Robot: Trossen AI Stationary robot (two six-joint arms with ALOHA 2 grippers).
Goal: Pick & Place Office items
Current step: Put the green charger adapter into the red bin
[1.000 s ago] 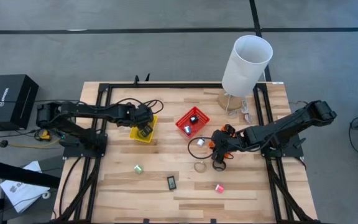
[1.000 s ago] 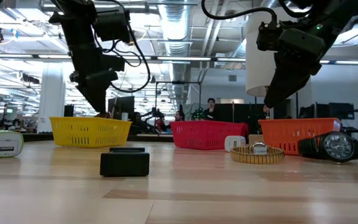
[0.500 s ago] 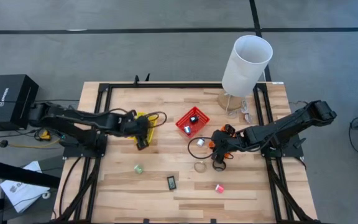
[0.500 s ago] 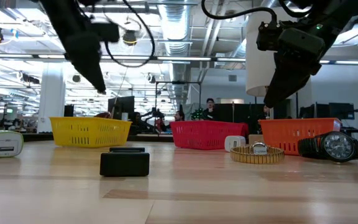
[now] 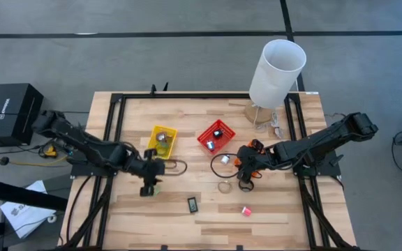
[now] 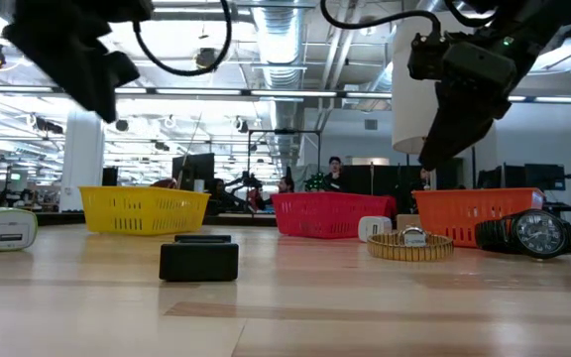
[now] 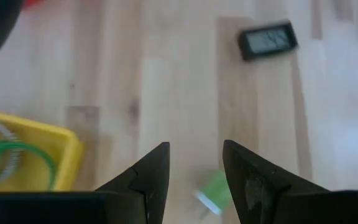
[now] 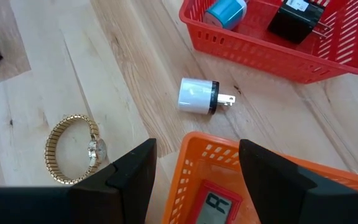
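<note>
Office items lie scattered over a wooden surface [image 5: 208, 216], with three mesh baskets near its middle: yellow [image 5: 162, 141], red [image 5: 216, 137] and orange [image 5: 251, 150]. A tall white cylinder [image 5: 276, 72] stands at the far edge.

The left end effector [image 5: 147, 189] hangs low over the near-left part of the surface, fingers apart and empty. Just beside it lies a small green-and-white gadget [image 5: 155, 188]; in the left wrist view this gadget [image 7: 213, 193] shows between and just beyond the two dark fingers. This looks like the pick in hand. To do it well, the arm should centre the gap over the gadget, come straight down until the fingers straddle it, and close only then. The piece looks small and light, so a glancing touch could push it away.

The right end effector [image 5: 246, 184] hovers over the orange basket's near edge, fingers spread and holding nothing. A display unit lies in the orange basket [image 8: 213, 205]. This arm appears to wait.

Other items lying loose on the surface: a black display unit [image 5: 192, 204] near the front, a gold watch [image 5: 225, 186] and a white plug [image 8: 199, 96] between the red and orange baskets, a black watch [image 5: 222, 160], and a pink bit [image 5: 246, 210].
</note>
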